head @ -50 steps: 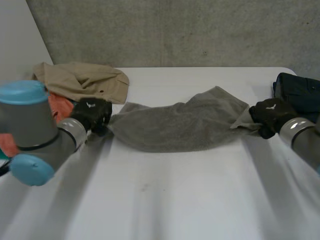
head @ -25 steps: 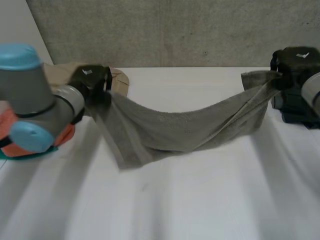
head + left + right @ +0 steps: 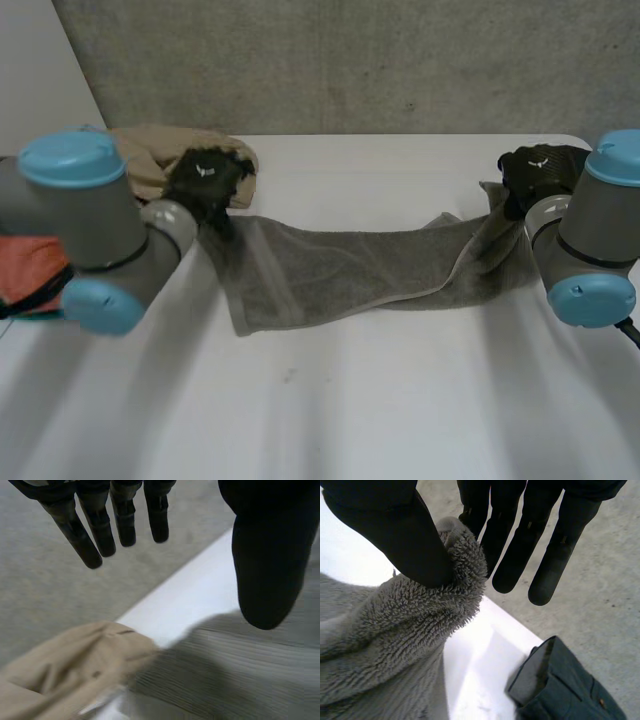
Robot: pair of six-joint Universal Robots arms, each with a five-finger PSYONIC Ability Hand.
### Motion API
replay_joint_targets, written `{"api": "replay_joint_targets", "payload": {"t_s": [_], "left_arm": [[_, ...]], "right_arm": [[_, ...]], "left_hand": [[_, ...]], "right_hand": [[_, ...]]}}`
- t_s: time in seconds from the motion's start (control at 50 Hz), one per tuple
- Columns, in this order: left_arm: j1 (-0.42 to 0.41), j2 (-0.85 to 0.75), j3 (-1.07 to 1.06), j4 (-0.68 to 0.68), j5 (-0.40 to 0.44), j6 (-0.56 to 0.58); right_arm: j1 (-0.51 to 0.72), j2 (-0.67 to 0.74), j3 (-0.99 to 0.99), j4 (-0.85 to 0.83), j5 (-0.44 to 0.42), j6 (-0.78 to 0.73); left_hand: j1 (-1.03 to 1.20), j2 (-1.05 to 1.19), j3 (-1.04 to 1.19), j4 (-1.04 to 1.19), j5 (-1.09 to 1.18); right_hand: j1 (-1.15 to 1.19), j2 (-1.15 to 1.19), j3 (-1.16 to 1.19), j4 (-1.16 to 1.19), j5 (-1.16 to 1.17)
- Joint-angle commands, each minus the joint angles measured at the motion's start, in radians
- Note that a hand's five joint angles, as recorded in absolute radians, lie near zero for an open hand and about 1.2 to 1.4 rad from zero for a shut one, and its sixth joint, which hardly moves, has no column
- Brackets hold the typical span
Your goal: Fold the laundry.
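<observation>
Grey towel: lies stretched across the far half of the white tabletop, its left part flat and its right end bunched and raised toward the right hand.
Left hand: sits at the towel's left end, just beside the tan garment. In the left wrist view its fingers are straight and held apart from the thumb, with nothing between them; the towel lies below the thumb. Whether the hand touches the cloth cannot be told.
Right hand: is at the towel's right end, near the tabletop's far right corner. In the right wrist view the thumb pinches a fluffy fold of the towel's edge against the fingers, the other fingers straight.
Tan garment: crumpled at the far left of the tabletop, touching or just beside the towel's left end.
Orange cloth: at the left edge, partly behind the left arm.
Dark green garment: folded, on the tabletop beyond the right hand's fingertips, apart from the towel.
</observation>
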Motion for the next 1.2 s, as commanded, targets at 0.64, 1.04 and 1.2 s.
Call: {"api": "replay_joint_targets", "payload": {"t_s": [0.64, 1.04, 1.2], "left_arm": [[0.001, 0.085, -0.227, 0.047, 0.040, 0.081], [0.123, 0.466, 0.035, -0.275, 0.153, -0.201], [0.119, 0.158, 0.115, -0.326, 0.147, -0.150]], "right_arm": [[-0.084, -0.186, 0.134, 0.307, -0.117, -0.095], [-0.234, -0.462, -0.162, 0.646, -0.168, -0.154], [-0.154, -0.248, -0.183, 0.674, -0.154, -0.160]], "left_hand": [[1.037, 1.049, 1.054, 1.049, 1.049], [1.037, 1.049, 1.054, 1.049, 1.049], [1.037, 1.049, 1.054, 1.049, 1.049]], "right_hand": [[0.267, 0.215, 0.207, 0.198, 0.233], [0.267, 0.215, 0.207, 0.198, 0.233], [0.267, 0.215, 0.207, 0.198, 0.233]]}}
